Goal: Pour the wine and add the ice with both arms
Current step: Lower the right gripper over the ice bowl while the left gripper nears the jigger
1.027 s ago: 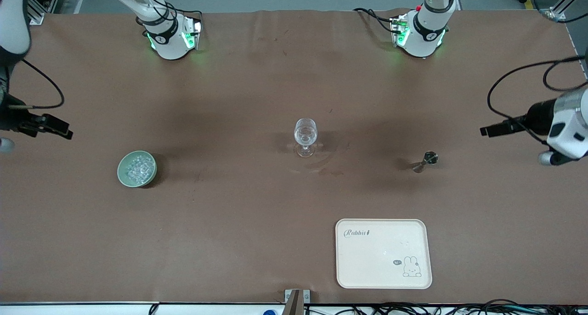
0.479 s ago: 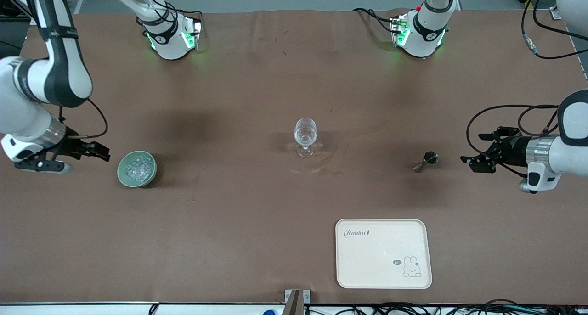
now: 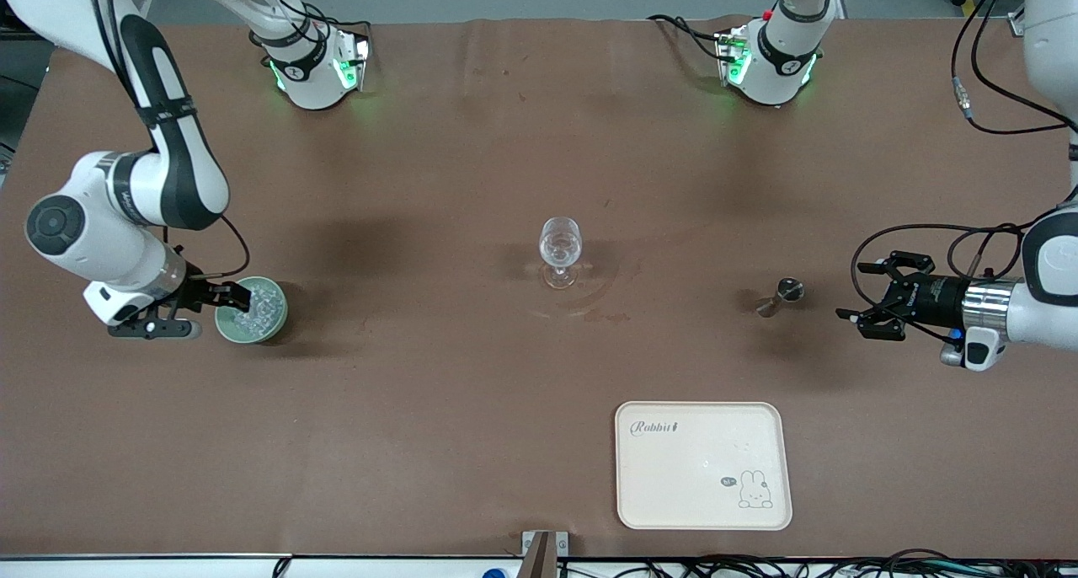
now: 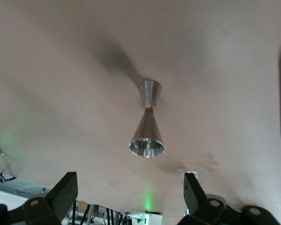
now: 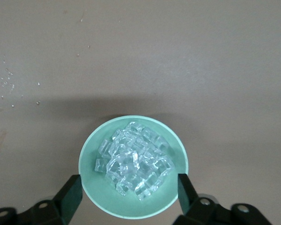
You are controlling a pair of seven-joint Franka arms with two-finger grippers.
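The right end effector (image 3: 229, 297) hangs over the edge of the pale green bowl (image 3: 252, 310) at the right arm's end of the bench (image 3: 421, 224), its fingers (image 5: 71, 197) spread wide on either side of the bowl and holding nothing. The ice (image 5: 133, 159) lies heaped in that bowl, directly under the end effector (a pile of small clear cubes).

The left end effector (image 3: 876, 301) hovers well above the bench near the left arm's end, fingers (image 4: 65, 190) wide apart and empty. Just ahead of it stands a metal jigger (image 3: 780, 296) upright on the bench, apart from the fingers. A wine glass (image 3: 560, 249) stands mid-bench between the two end effectors, and a cream tray (image 3: 703, 464) lies nearer the front camera.
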